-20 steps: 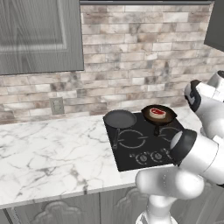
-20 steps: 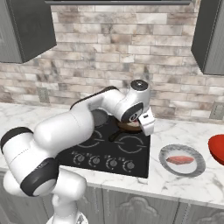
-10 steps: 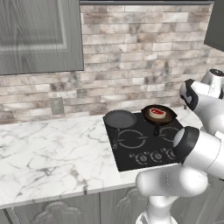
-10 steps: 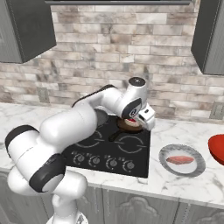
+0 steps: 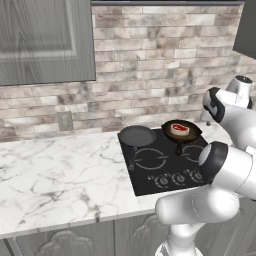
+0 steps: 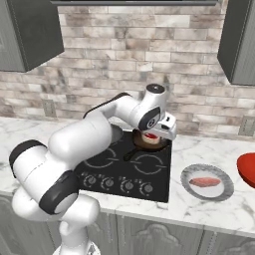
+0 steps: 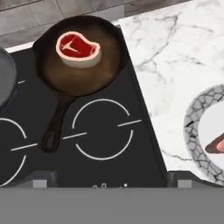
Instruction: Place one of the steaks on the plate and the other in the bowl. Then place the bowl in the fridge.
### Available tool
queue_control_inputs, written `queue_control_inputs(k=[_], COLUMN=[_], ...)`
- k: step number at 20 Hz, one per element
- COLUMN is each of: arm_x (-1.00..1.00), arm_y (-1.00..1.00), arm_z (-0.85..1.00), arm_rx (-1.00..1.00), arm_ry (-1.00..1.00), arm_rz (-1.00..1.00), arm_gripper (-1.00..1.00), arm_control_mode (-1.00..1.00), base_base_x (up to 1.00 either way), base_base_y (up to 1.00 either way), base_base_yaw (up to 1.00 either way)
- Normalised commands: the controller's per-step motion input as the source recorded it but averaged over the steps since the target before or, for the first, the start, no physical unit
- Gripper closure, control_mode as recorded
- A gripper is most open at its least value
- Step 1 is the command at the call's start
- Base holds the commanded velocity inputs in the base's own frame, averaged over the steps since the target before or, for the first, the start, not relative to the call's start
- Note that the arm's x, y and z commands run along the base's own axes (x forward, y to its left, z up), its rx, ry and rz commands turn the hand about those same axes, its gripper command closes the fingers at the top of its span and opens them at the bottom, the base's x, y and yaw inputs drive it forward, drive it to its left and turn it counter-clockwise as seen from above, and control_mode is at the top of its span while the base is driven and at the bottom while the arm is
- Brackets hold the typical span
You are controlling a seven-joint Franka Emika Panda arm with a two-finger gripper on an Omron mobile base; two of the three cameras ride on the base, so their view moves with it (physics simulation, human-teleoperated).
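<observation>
With the flat pink steak [image 6: 204, 182] already lying on the grey plate [image 6: 186, 175] on the table [image 6: 234, 211], the step in hand is fetching the rounder steak [image 7: 78, 48], which sits in a dark frying pan [image 7: 101, 65] on the hob [image 7: 105, 144]. The claw [image 6: 158, 133] hangs in front of that pan and to its right, jaws apart and empty. Next, I judge, it must descend, close on the meat, then carry it to the red bowl [image 6: 246, 169] at the right edge. No writing is legible.
</observation>
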Motion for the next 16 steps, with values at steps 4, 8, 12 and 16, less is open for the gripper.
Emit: queue_control_inputs(k=[4, 8, 12, 16], arm_x=[0.11, 0.09, 0.0, 0.06], arm_y=[0.1, 0.05, 0.03, 0.19], arm_z=[0.0, 0.0, -0.07, -0.09], arm_rx=[-0.1, -0.14, -0.04, -0.04], arm_ry=[0.0, -0.01, -0.06, -0.02], arm_rz=[0.42, 0.41, 0.45, 0.42], arm_gripper=[-1.0, -1.0, -1.0, -1.0], arm_control_mode=[-1.0, -1.0, -1.0, -1.0], base_base_x=[0.0, 0.0, 0.0, 0.0], base_base_y=[0.0, 0.0, 0.0, 0.0], base_base_yaw=[0.0, 0.0, 0.0, 0.0])
